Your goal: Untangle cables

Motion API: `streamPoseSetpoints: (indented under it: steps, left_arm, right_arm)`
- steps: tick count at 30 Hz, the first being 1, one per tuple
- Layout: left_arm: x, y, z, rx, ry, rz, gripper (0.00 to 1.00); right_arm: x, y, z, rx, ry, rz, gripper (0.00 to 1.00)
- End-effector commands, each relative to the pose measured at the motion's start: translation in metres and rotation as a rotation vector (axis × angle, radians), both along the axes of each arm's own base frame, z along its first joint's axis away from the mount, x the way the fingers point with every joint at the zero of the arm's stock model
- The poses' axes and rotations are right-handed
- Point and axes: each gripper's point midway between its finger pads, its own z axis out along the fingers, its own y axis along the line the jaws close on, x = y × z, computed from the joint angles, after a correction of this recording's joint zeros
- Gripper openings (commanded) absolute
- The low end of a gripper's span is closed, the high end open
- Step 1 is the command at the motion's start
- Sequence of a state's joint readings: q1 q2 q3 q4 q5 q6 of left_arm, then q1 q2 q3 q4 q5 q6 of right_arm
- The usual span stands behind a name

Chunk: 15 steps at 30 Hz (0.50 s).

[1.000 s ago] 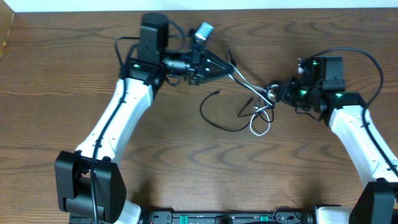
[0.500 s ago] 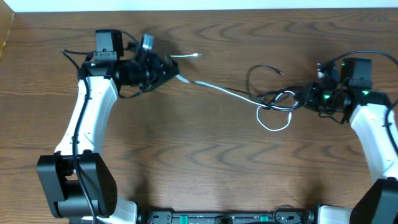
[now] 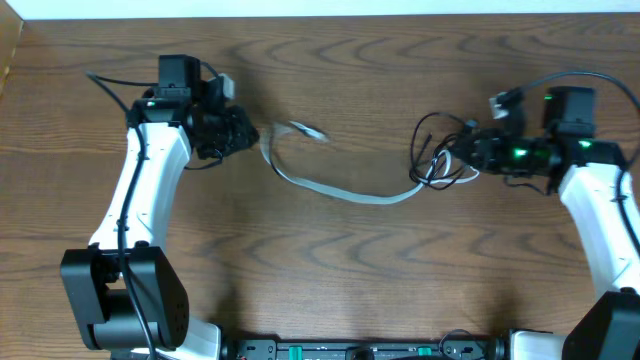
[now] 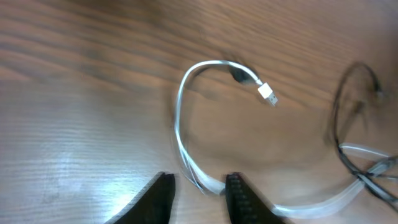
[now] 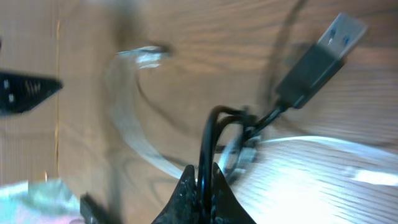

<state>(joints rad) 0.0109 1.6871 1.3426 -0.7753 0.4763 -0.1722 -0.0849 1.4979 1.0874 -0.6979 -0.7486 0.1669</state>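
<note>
One white cable (image 3: 340,193) curves hook-shaped; black cable (image 5: 204,149) forms tangled loops.

Overhead looks straight down on the table (image 3: 330,270), far enough back for both arms. Left wrist peers low past its own fingers (image 4: 158,202), close on the white cable (image 4: 179,124). Right wrist sits closer still, blurry, right at the black cable (image 5: 208,143). All three views share the white cable's loop

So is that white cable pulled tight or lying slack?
Slack. The white cable drops in a sagging curve toward the table, its plug end curled back free.
</note>
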Motion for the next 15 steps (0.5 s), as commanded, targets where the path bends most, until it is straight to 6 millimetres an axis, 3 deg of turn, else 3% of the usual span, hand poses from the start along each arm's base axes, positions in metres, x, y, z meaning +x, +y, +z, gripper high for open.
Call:
streamPoseSetpoints:
  steps: [1, 4, 9, 15]
  left_arm:
    - [-0.021, -0.063, 0.026, -0.160, -0.140, -0.386, 0.47]
    - [-0.039, -0.103, 0.047, -0.312, -0.225, -0.582, 0.61]
    - [-0.054, -0.149, 0.054, -0.347, -0.276, -0.727, 0.61]
    - [-0.067, -0.197, 0.056, -0.356, -0.343, -0.865, 0.65]
  right_arm:
    - [-0.002, 0.022, 0.012, -0.007, -0.025, 0.043, 0.01]
    - [-0.002, 0.025, 0.013, -0.005, -0.025, 0.047, 0.01]
    - [-0.004, 0.034, 0.021, 0.054, -0.035, 0.079, 0.01]
    - [-0.006, 0.051, 0.047, 0.207, -0.102, 0.165, 0.01]
